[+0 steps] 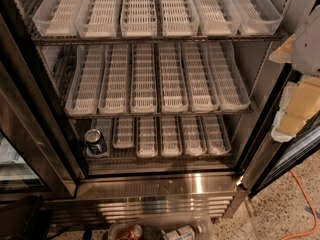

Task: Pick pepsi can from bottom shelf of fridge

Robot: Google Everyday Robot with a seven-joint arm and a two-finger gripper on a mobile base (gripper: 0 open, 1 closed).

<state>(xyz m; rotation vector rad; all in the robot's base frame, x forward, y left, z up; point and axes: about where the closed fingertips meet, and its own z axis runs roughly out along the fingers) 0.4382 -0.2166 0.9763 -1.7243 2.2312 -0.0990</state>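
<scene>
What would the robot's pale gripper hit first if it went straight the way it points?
Depth is unclear: the gripper at the right edge seems aimed lower-left, so probably the fridge's black right door frame, not the dark-blue aluminium pepsi can far left.

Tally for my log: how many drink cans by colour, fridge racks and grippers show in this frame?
Blue cans: 1, the pepsi can, left end of the bottom shelf.
Red-orange cans: 1, the red-orange can at the frame's bottom edge.
Racks in the fridge: 3, bottom shelf included.
Grippers: 1, the gripper at the right edge, outside the fridge.
Total: 6.
</scene>
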